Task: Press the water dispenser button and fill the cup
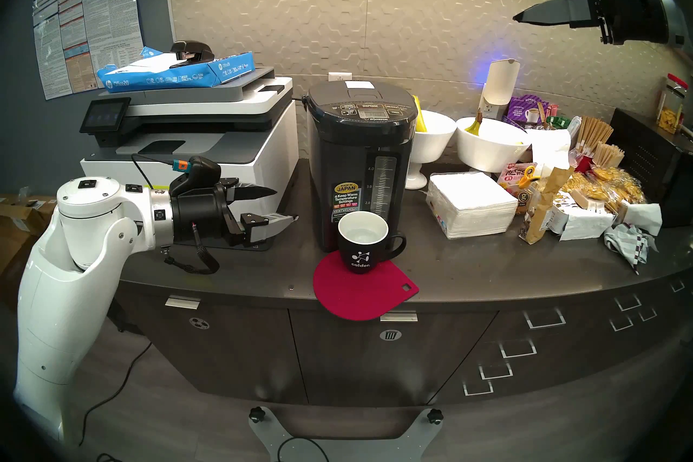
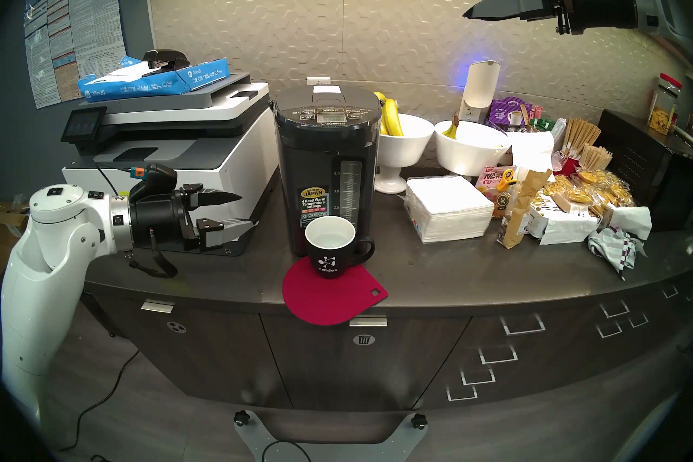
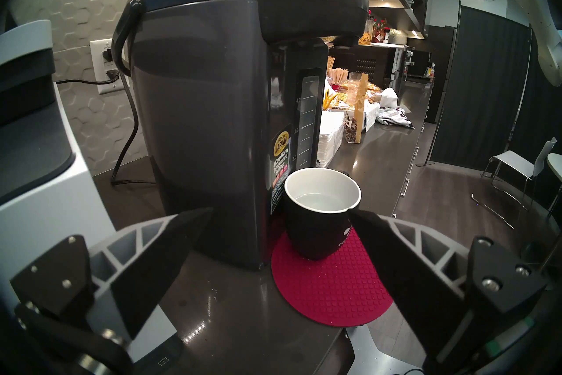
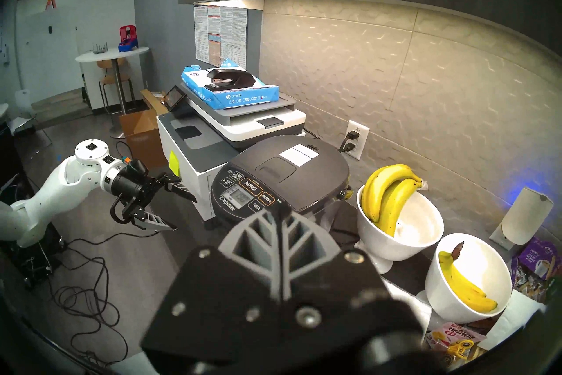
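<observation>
- Our right gripper [image 1: 519, 18] hangs high in the air with its two fingers pressed flat together, pinching nothing, up and to the right of the water dispenser [image 1: 358, 165] and clear of it.
- Our left gripper [image 1: 283, 204] is spread wide and empty, level beside the dispenser's left flank, in front of the white and grey printer [image 1: 195, 150].
- In the left wrist view the cup [image 3: 322, 213] sits just beyond the gap between our fingertips [image 3: 194, 219], apart from them.
- The cup stands upright on a red mat [image 1: 360, 294] that overhangs the counter [image 1: 487, 270] edge, right in front of the dispenser, handle to our right, with a little clear water in its white inside.
- The button [image 4: 251, 187], lettered DISPENSE, lies on the dispenser's top panel above the LCD, with nothing touching it.
- To the dispenser's right stand two white footed bowls [image 4: 404, 231] with bananas [image 4: 389, 191], then a napkin stack [image 1: 472, 202].
</observation>
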`<control>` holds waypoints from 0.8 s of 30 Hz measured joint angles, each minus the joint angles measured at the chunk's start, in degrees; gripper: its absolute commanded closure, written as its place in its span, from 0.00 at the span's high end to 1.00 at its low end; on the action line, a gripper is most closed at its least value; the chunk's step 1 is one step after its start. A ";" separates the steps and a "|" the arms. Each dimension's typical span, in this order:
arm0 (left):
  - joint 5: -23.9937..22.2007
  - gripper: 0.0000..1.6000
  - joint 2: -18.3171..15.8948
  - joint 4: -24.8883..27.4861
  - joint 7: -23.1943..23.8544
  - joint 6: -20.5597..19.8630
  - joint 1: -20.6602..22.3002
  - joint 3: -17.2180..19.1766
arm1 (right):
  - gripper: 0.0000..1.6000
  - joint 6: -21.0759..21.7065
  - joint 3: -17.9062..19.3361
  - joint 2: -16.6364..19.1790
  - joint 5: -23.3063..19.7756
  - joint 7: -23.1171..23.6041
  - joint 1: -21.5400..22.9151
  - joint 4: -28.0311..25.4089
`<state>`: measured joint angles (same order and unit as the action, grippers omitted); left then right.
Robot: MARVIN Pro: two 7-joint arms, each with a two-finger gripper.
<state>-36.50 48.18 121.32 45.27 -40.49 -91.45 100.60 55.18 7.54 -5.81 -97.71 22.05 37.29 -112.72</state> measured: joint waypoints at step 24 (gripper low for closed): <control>0.00 1.00 0.00 0.00 0.00 0.00 0.00 0.00 | 0.21 0.00 0.71 0.22 3.34 1.84 -0.09 -1.37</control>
<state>-36.50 48.18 121.32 45.27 -40.49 -91.45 100.60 55.18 8.25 -5.59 -94.37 23.89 37.21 -114.09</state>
